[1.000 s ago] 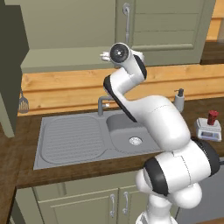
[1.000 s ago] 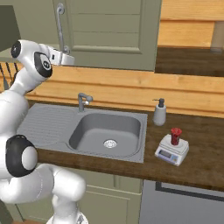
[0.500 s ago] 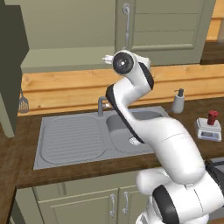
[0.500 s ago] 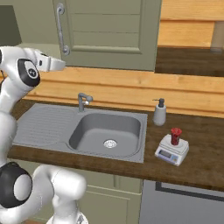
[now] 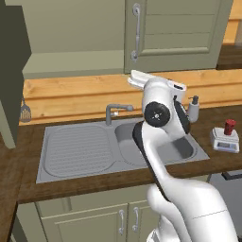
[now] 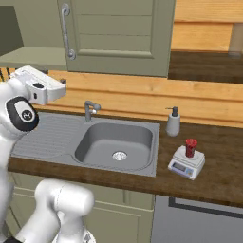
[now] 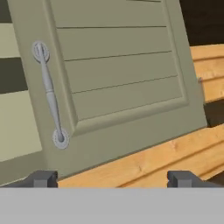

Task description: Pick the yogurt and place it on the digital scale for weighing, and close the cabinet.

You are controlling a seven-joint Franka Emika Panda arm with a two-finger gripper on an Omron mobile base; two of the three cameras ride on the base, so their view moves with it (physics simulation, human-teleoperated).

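Note:
The red yogurt [image 5: 229,126] [image 6: 191,146] stands upright on the small white digital scale [image 5: 225,142] [image 6: 186,164], on the counter right of the sink. My gripper [image 7: 113,179] [image 5: 132,81] [image 6: 62,83] hangs open and empty above the sink's left side, below the olive-green cabinet [image 5: 179,33] [image 6: 118,35], well left of the scale. Its fingertips [image 7: 41,178] stand wide apart and point at the panelled door and its metal bar handle [image 7: 50,96] [image 5: 136,33] [image 6: 67,31]. Left of that door the cabinet's inside shelf shows, and another door [image 5: 10,71] stands swung out.
A grey sink [image 6: 118,142] with a tap [image 5: 116,111] and a drainboard [image 5: 78,151] lies in the wooden counter. A grey soap dispenser [image 6: 173,122] stands behind the scale. My own arm crosses the sink in the left base view.
My hand has dropped a little from beside the cabinet handle to about the bottom edge of the door. The jaws have widened. Yogurt, scale and door have not moved.

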